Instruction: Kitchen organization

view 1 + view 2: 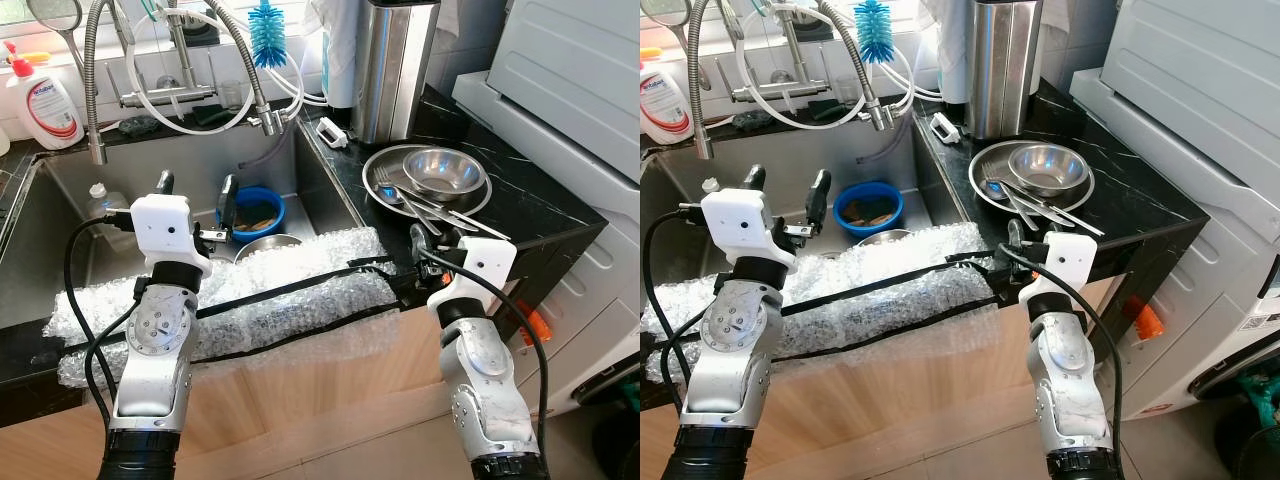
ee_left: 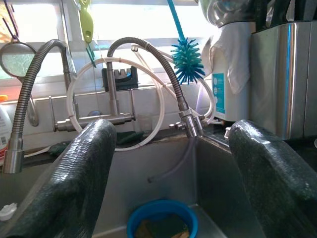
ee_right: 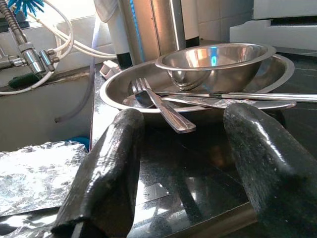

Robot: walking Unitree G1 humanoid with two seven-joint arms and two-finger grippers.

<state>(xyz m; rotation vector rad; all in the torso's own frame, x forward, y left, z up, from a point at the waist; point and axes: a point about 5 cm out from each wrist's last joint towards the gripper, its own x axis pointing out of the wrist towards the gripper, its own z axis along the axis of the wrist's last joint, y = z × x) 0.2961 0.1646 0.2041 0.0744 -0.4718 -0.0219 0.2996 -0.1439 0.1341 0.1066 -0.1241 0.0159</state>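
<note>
Two grippers hover spread and empty — the left gripper [image 1: 196, 196] above the sink [image 1: 60, 270] and its blue bowl [image 1: 258, 212], the right gripper [image 3: 181, 163] facing the plate [image 1: 385, 163] of cutlery [image 1: 420, 205] on the counter [image 1: 535, 205] — nothing looks sorted yet.

You're looking at a home kitchen: a stainless sink [image 1: 70, 250] with coiled spring faucets [image 1: 95, 70], a blue bottle brush [image 1: 267, 35] and a dish soap bottle [image 1: 42, 100] on the sill behind it. On the black marble table [image 1: 545, 205] sit a steel plate [image 1: 385, 165], bowl [image 1: 445, 172] and cutlery [image 1: 410, 200], beside a white appliance [image 1: 570, 80].
</note>
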